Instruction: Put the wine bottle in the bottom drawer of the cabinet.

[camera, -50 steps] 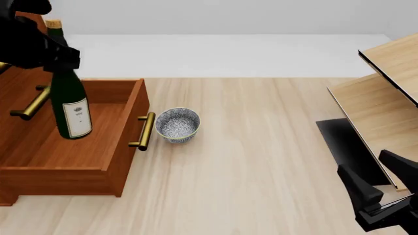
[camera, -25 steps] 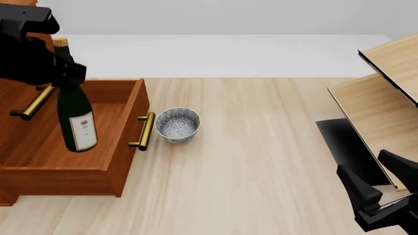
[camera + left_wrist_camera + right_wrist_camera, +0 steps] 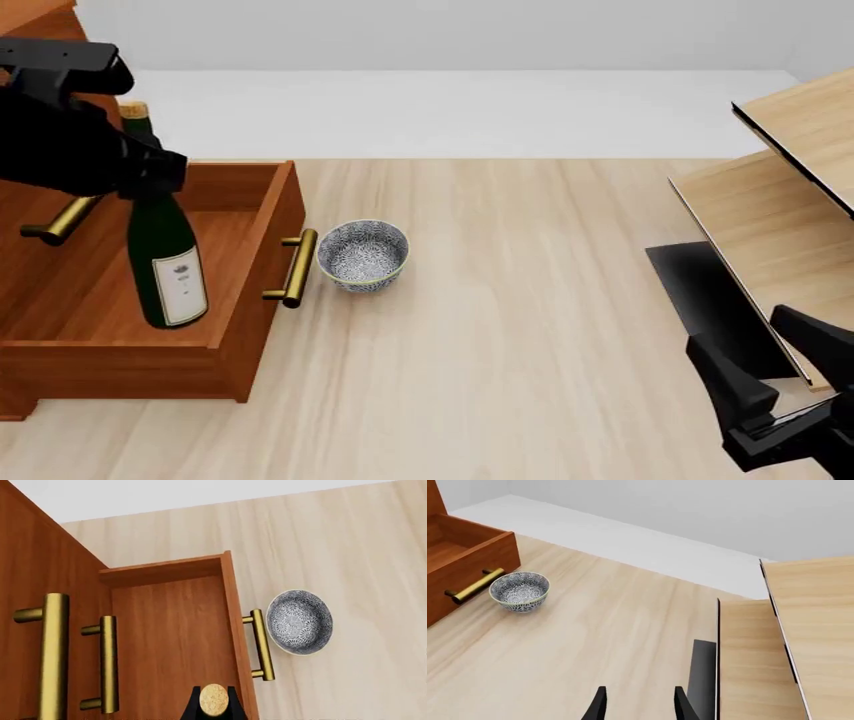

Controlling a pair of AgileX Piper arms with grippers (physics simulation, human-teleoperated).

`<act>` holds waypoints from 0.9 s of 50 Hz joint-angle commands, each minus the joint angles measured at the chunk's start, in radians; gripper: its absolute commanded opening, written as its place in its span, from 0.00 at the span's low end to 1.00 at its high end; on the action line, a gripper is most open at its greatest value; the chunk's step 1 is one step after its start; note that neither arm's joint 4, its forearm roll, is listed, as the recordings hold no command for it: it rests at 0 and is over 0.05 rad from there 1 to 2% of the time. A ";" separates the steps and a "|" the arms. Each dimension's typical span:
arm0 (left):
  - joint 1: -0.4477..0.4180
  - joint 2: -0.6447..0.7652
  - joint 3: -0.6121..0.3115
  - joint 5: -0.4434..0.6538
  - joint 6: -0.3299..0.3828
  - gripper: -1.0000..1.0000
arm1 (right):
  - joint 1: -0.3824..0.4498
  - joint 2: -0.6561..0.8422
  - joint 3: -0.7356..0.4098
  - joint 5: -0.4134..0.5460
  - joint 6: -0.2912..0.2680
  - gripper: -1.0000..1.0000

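At nine o'clock in the front view, the cabinet (image 3: 27, 215) stands with its bottom drawer (image 3: 147, 300) pulled open. Above that drawer the left tool (image 3: 140, 165) clamps the neck of the wine bottle (image 3: 163, 255), which hangs nearly upright, its base low inside the drawer; whether it touches the drawer floor cannot be told. From the left wrist view the gold cap (image 3: 214, 698) sits between the fingers. Just beside the drawer handle (image 3: 296, 268), toward three o'clock, a speckled bowl (image 3: 362, 256) rests on the desk (image 3: 534, 300). At five o'clock the right tool (image 3: 637, 702) hovers with fingers parted, holding nothing, near a pale shelf unit (image 3: 787, 200).
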 commanded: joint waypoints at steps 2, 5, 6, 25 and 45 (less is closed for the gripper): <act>-0.011 -0.013 0.027 -0.015 0.007 0.00 | 0.002 0.005 0.000 -0.004 -0.003 1.00; -0.015 -0.016 0.033 -0.019 0.003 0.00 | 0.001 0.002 0.000 -0.001 -0.002 1.00; -0.014 -0.016 0.036 -0.019 0.001 0.00 | 0.001 0.002 0.000 -0.002 -0.003 1.00; -0.016 -0.025 0.100 -0.065 0.001 0.00 | 0.003 0.003 0.000 -0.001 -0.005 1.00; -0.017 -0.020 0.109 -0.073 -0.029 0.00 | 0.005 -0.002 0.000 0.005 -0.006 1.00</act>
